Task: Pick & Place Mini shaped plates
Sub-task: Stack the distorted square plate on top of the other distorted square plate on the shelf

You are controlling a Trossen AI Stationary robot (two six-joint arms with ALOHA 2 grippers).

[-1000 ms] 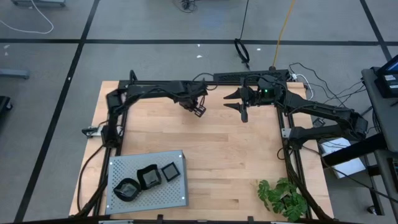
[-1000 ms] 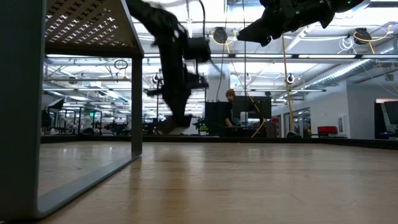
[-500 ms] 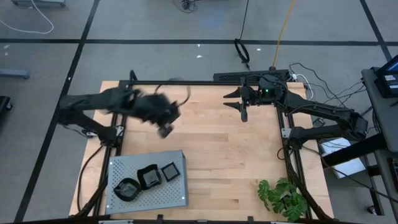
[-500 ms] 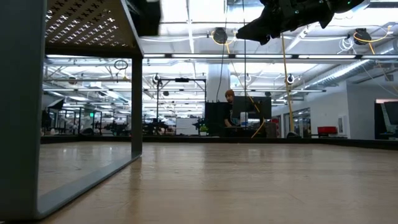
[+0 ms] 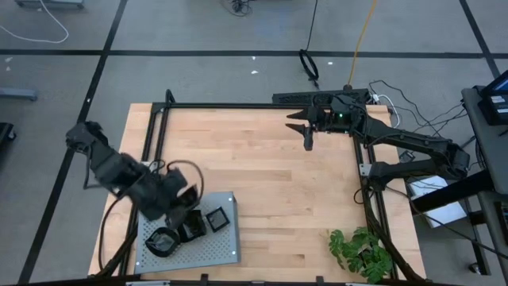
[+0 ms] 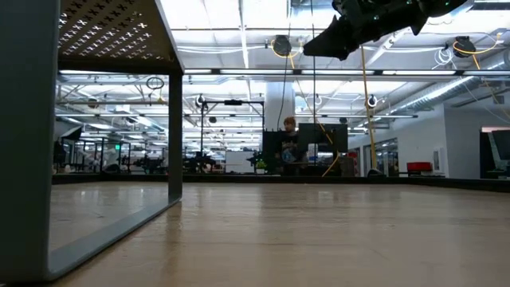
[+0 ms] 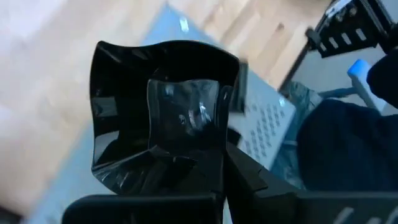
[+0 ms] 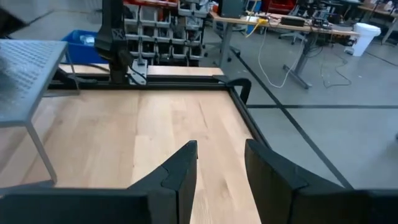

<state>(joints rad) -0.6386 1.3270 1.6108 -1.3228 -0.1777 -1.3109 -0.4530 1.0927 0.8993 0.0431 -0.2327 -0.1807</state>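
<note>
Left hand clamped on black mini plate, over tray

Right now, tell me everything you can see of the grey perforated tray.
The grey perforated metal tray is a raised rectangular platform on flat legs, standing at the table's near left corner. Its flat top is punched with small holes. Three glossy black mini plates rest on it in a diagonal row. The left gripper hangs over them. In the low view, its leg meets the wooden tabletop.
</note>
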